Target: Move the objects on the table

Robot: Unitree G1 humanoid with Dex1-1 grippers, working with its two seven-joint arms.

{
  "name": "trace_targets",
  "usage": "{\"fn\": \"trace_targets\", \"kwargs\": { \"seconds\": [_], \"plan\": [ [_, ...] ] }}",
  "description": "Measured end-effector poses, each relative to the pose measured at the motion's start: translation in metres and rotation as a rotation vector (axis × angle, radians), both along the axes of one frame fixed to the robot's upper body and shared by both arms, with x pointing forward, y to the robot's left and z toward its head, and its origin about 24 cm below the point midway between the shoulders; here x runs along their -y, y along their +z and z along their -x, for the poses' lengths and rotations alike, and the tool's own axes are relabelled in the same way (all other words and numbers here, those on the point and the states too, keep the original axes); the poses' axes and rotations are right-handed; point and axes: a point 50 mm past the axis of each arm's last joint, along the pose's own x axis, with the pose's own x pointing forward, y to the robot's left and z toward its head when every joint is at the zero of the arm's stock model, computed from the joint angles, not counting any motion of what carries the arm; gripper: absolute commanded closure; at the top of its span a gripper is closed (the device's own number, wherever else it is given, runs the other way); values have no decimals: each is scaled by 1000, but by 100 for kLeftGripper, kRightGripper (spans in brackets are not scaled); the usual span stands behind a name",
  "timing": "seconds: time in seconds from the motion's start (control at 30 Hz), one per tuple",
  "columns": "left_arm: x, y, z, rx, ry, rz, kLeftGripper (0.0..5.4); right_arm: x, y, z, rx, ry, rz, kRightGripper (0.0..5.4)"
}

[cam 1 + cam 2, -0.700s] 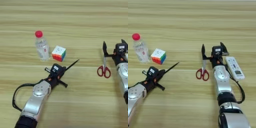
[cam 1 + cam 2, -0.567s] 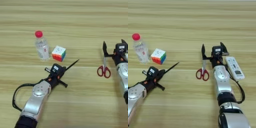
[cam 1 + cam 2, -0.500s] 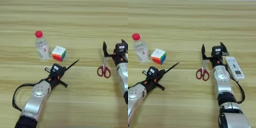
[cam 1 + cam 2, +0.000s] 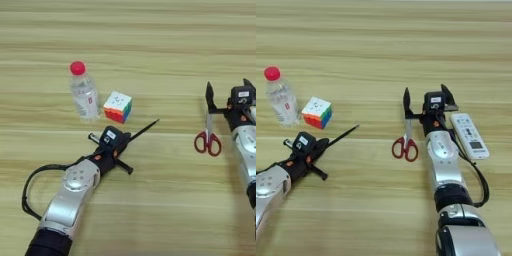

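Note:
A clear bottle with a red cap point(image 4: 84, 95) stands upright at the left of the table point(image 4: 150, 40). The multicoloured cube point(image 4: 118, 106) sits just to its right. My left gripper point(image 4: 121, 141) is below the cube and looks shut on the thin black stick point(image 4: 144, 129), which points up and right. Red-handled scissors point(image 4: 405, 144) lie with their blades pointing away from me. My right gripper point(image 4: 427, 96) stands open just right of them. Its left finger is by the blade tips.
A white remote control point(image 4: 469, 135) lies right of my right forearm. A black cable point(image 4: 30, 185) loops beside my left arm near the front edge.

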Motion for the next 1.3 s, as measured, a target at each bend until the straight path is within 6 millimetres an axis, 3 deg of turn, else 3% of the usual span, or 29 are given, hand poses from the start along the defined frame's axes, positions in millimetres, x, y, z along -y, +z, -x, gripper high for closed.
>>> {"fn": "trace_targets", "kwargs": {
  "seconds": [0.33,0.7,1.07,1.3],
  "plan": [
    [-18,-4,4,1,21,-44,537,-1,0,0,0,1,-2,0],
    [-62,-7,2,16,115,-128,537,-1,0,0,0,2,-2,0],
    [-82,-8,2,28,160,-156,537,-1,0,0,0,1,-2,0],
    [-104,-7,0,22,199,-211,537,-2,0,0,0,2,-1,0]
  ]
}}
